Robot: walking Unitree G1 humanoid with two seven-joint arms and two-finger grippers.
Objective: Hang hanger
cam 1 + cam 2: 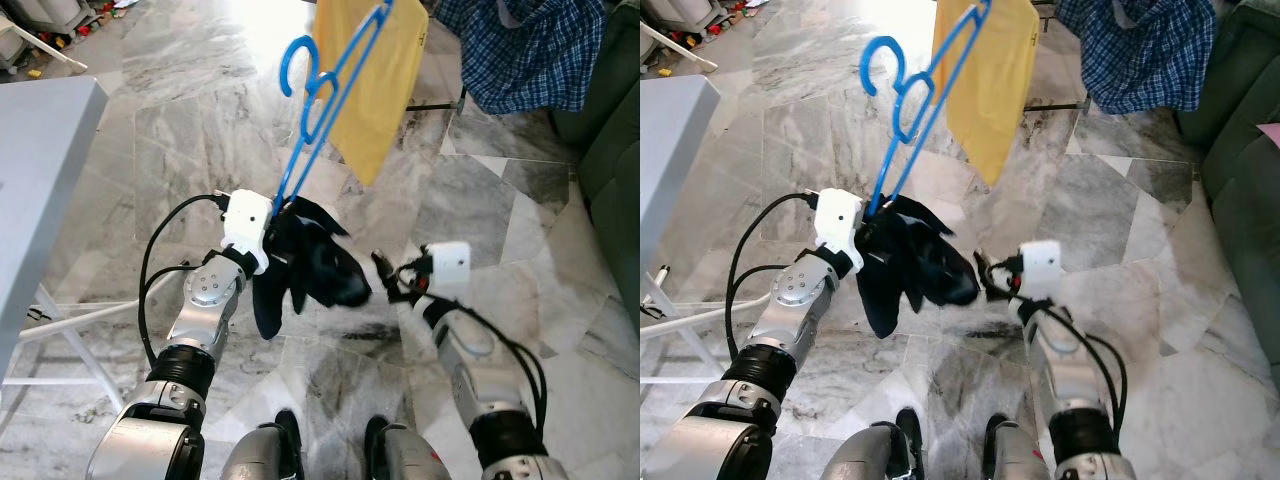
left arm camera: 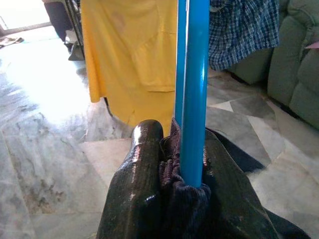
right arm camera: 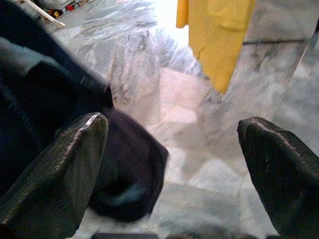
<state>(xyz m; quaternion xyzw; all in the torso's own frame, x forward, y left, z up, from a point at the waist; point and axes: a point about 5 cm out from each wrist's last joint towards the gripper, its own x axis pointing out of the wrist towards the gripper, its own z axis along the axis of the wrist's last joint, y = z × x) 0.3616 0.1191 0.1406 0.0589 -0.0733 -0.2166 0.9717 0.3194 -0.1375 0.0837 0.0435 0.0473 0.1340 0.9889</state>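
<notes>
Grey-veined marble tile floor (image 1: 180, 150) with a green sofa (image 1: 610, 150) standing on it at the right and small toys (image 1: 60, 40) scattered far left

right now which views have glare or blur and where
Left eye view: blown-out glare on the floor at top centre, behind the blue hanger. Left wrist view: bright wash at upper left; the left end effector, shut on the hanger and dark garment, is sharp. Right wrist view: the open right end effector looks soft, the garment smeared, glare beside the yellow cloth.
</notes>
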